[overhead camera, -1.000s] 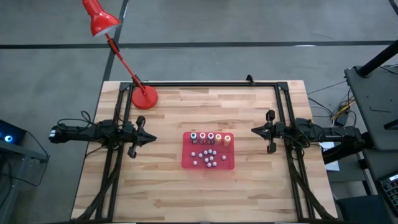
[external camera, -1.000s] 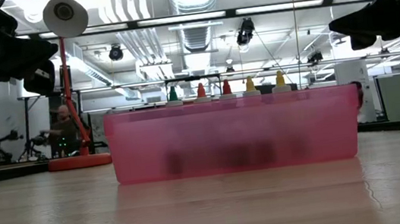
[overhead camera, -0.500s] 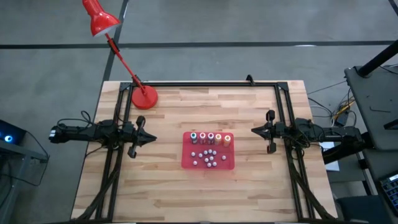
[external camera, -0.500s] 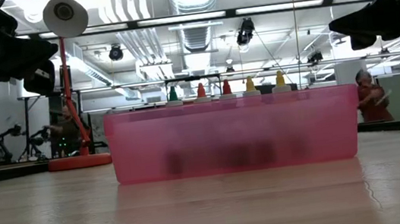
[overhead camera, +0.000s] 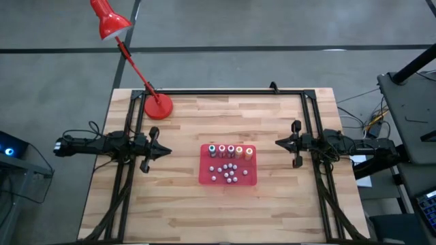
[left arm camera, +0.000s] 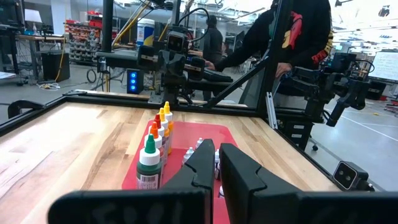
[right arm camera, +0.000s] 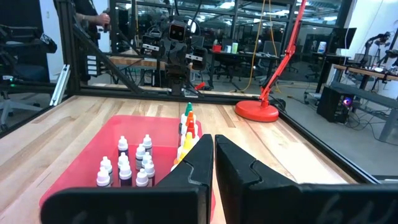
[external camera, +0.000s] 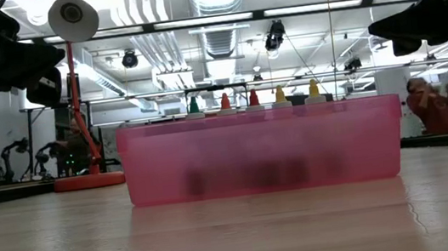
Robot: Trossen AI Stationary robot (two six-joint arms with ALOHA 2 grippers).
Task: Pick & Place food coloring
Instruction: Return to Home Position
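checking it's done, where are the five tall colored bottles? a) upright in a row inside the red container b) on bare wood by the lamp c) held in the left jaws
a: the tall bottles stand in a row in the red container; left jaws and right jaws empty

Five food coloring bottles (overhead camera: pixel 230 150) stand upright in one straight row between the left gripper (overhead camera: pixel 165 152) and the right gripper (overhead camera: pixel 278 142), well apart from the fingers of both and touching neither. Each has a pointed coloured cap and a labelled body. The green bottle (left arm camera: pixel 149 165) stands nearest the left fingers, then an orange-red one, a red one and an orange one, and the yellow bottle (right arm camera: pixel 187 144) stands nearest the right fingers. Just beside the row, a loose cluster of smaller bottles (right arm camera: pixel 127 164) with white caps and dark bodies also stands upright. All sit in a pink tray (overhead camera: pixel 204 178).
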